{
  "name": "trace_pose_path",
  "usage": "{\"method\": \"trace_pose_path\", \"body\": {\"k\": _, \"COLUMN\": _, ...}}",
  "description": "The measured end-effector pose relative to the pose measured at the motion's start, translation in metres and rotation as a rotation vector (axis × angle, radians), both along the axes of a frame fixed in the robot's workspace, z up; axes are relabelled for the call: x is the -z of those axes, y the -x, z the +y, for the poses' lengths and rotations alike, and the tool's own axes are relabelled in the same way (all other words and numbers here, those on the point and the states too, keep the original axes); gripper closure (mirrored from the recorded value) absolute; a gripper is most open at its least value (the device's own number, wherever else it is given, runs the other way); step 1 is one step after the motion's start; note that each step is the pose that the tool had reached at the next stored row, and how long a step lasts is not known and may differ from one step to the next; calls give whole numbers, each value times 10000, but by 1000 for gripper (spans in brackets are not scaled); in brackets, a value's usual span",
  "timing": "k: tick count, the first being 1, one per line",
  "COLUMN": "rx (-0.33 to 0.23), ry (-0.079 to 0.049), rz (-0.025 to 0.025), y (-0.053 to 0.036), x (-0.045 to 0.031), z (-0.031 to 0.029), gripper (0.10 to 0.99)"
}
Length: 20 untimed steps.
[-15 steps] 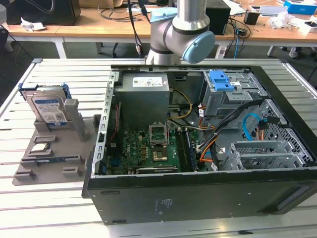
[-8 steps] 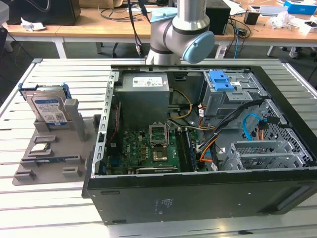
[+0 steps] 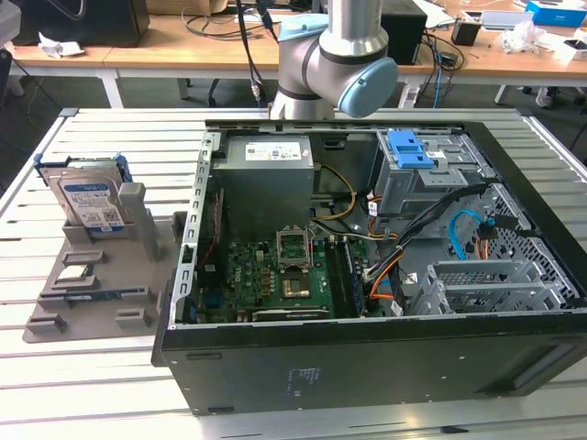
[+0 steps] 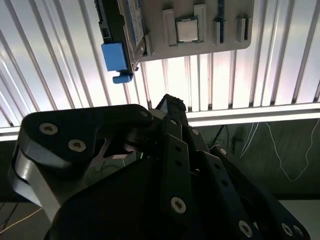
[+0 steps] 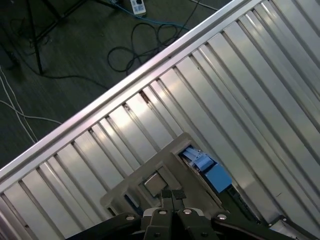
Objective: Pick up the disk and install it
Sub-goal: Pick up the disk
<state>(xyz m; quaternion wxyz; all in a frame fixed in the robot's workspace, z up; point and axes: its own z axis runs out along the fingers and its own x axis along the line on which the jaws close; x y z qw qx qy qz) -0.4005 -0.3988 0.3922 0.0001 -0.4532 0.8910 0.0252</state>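
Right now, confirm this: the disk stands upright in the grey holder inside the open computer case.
Not right. The disk does stand upright in the grey holder, but that holder sits on the slatted table, outside the open computer case, at the exterior view's left. The exterior view shows it.

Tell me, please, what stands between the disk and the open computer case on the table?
In the exterior view, a grey upright post of the parts holder stands between the disk and the computer case, with the holder's base beneath it.
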Motion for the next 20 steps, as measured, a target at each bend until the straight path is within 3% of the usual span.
{"method": "trace_pose_path", "body": {"k": 16, "rx": -1413, "ry": 0, "rz": 0, "y": 0, "x": 0, "z": 0, "gripper": 980}}
{"method": "trace_pose_path", "body": {"k": 20, "rx": -2011, "ry": 0, "rz": 0, "y": 0, "x": 0, "z": 0, "gripper": 980}}
